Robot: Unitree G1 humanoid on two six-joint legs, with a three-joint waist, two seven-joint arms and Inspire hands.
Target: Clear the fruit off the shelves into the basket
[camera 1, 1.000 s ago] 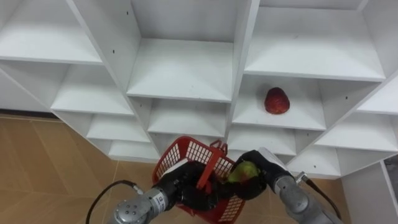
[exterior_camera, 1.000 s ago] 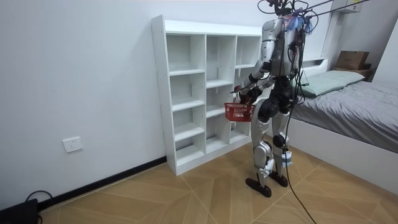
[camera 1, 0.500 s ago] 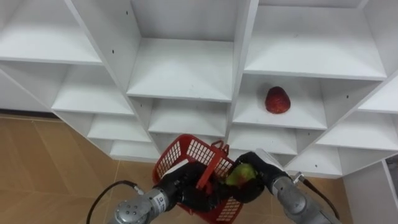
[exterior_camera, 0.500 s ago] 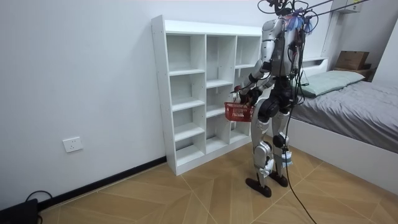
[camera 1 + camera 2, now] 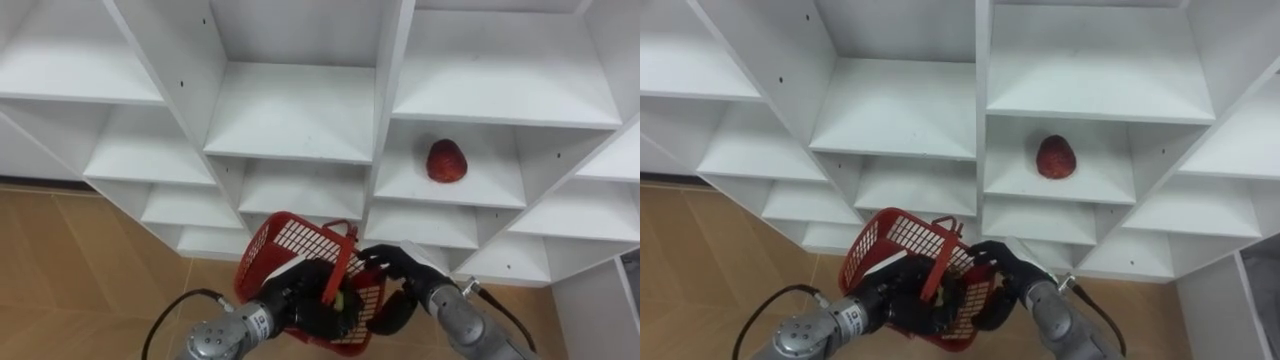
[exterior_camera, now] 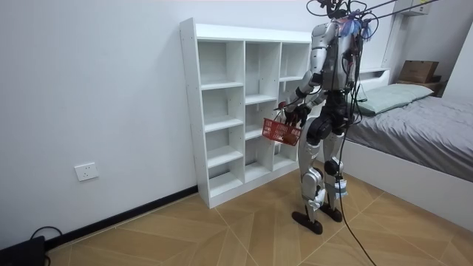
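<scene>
Left hand (image 5: 300,300) is clenching the red basket (image 5: 290,245) handle. Right hand (image 5: 400,275) is reaching over the rim beside it (can't tell its grip). Red fruit (image 5: 446,161) is sitting on a closet (image 5: 290,110) shelf beyond both.

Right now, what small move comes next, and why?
Probably lift the right hand off the basket toward the red fruit: it lies uncollected on a shelf above, and the left hand holds the basket.

The basket (image 5: 290,250) is red plastic mesh; the closet (image 5: 290,110) is smooth, matt white board; the floor (image 5: 70,260) is satin wood parquet.
</scene>
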